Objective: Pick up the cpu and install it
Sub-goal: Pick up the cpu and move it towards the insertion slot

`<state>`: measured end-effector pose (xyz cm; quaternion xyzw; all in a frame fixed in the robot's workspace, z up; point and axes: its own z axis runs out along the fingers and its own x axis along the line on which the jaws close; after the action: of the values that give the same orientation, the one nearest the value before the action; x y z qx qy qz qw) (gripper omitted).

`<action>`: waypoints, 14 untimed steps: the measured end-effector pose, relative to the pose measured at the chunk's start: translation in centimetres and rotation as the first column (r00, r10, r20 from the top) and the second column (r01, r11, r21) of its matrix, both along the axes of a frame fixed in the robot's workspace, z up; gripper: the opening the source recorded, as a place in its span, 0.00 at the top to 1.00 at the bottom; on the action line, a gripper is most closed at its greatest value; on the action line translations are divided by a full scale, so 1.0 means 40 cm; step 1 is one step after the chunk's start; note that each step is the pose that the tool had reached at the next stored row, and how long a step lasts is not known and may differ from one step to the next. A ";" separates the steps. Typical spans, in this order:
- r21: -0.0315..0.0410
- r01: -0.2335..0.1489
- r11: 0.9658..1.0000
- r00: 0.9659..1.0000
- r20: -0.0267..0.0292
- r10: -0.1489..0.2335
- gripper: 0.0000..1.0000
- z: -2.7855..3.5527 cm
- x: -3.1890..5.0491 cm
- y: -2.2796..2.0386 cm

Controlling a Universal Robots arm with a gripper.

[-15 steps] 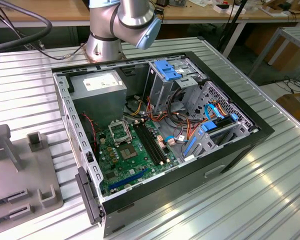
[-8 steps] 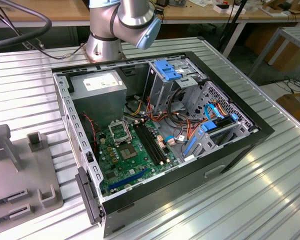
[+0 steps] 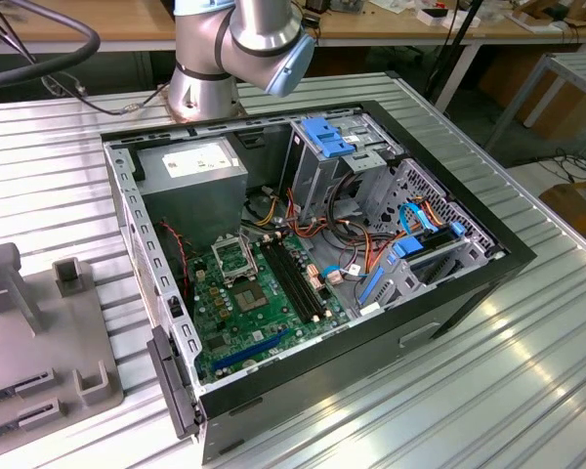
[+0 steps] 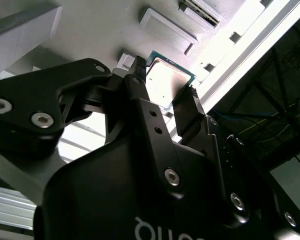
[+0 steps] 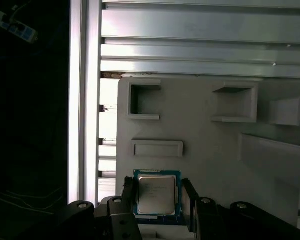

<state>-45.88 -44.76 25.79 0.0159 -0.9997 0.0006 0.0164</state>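
**A:** Caught where the cpu point(image 5: 157, 194) sat at that moment?

**B:** Yep, saw it in both wrist views, silver top facing the cameras, near one edge of the pale grey fixture plate point(image 5: 200, 150) and close to a shallow rectangular pocket point(image 5: 157, 148). Couldn't tell whether lifted off the plate or resting on it tbh

**A:** And the end effector point(image 5: 158, 196)?

**B:** Clamped on the cpu, looked like. Had one black finger point(image 5: 129, 192) against each of two opposite edges, noticed no gap in either wrist view

**A:** Checked the exterior view too?

**B:** Did. Found the open computer case point(image 3: 469, 283) lying on the ribbed metal tabletop point(image 3: 527, 381), with the green motherboard point(image 3: 264, 313) inside and the silver socket frame point(image 3: 232, 259) near the grey power supply box point(image 3: 195, 168). Saw a drive cage point(image 3: 332, 147) with blue tabs next to that box. Spotted the arm's base point(image 3: 205, 83) past the far end of the case, and the fixture plate off at the exterior view's left, well apart from the socket frame
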 end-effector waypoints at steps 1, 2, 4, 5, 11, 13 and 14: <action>0.000 0.000 1.000 1.000 0.000 0.000 0.53 0.001 0.000 0.000; 0.000 0.000 1.000 1.000 0.000 0.000 0.53 0.002 0.000 0.000; 0.000 0.000 1.000 1.000 0.000 0.000 0.53 0.003 0.000 0.000; 0.000 0.000 1.000 1.000 0.000 0.000 0.53 0.004 0.000 0.000; 0.000 0.000 1.000 1.000 0.000 0.000 0.53 0.010 0.000 0.000; 0.000 0.000 1.000 1.000 -0.001 0.000 0.53 0.011 0.000 0.000; 0.000 0.000 1.000 1.000 -0.001 0.000 0.53 0.012 0.000 0.000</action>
<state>-45.88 -44.76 26.28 0.0158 -0.9997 0.0006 0.0167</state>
